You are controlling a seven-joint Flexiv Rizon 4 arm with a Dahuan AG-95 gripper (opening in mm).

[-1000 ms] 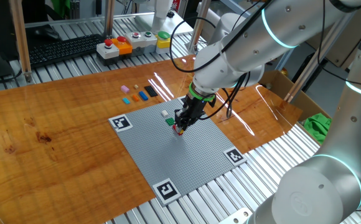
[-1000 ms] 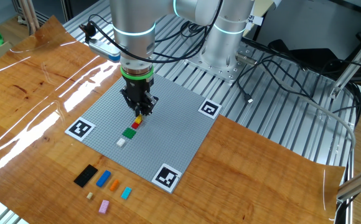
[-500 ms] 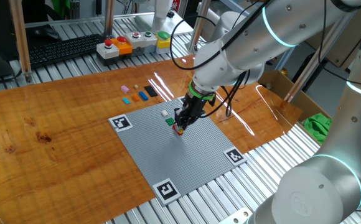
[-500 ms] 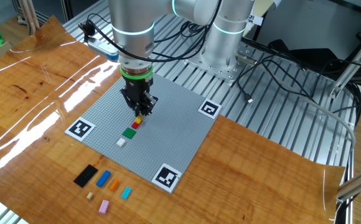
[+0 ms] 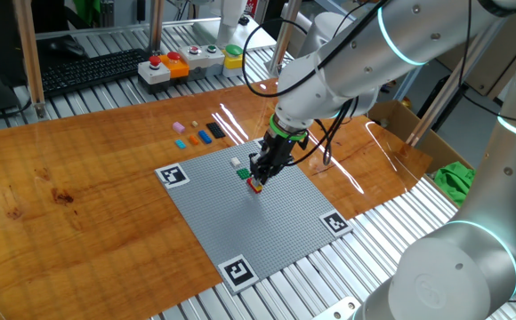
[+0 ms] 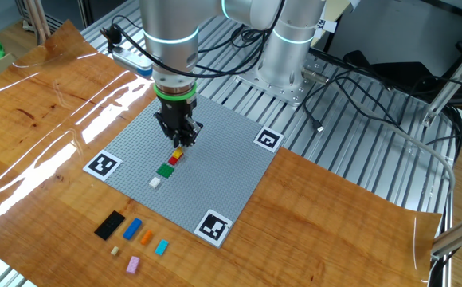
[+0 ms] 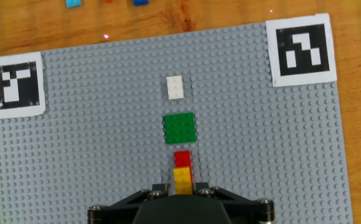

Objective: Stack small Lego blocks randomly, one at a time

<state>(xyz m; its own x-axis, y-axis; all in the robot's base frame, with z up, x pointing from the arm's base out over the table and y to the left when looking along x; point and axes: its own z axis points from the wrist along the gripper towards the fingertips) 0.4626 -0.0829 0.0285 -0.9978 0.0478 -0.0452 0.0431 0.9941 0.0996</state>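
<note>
A: Yellow brick [image 7: 182,180] on top of the red one on the grey baseplate [image 7: 280,155], at the near end of a row in the hand view. Red brick [image 7: 182,158] sticking out from under it on the far side, then green brick [image 7: 180,128] just beyond, white brick [image 7: 175,87] farther still.

B: And the tool [image 6: 178,137]?

A: Straight above the yellow one, pointing down, jaws narrow and astride it. Pinching it or merely flanking it, impossible to say from here.

B: Anything changed in the last second?

A: Nothing visible. Same spot, same jaw gap, bricks in the same places.

B: Meaning for the task?

A: Probably a pause at the seating step: yellow either being pressed home or about to be let go. Yellow already on top of red, by the look of it.

B: Leftovers?

A: Black [image 6: 110,225], blue [image 6: 132,228], orange [image 6: 146,236], cyan [image 6: 162,247] and pink [image 6: 133,264] pieces, loose on the wooden worktop [image 6: 334,207], well apart from the baseplate's row. Plenty left to fetch.
</note>
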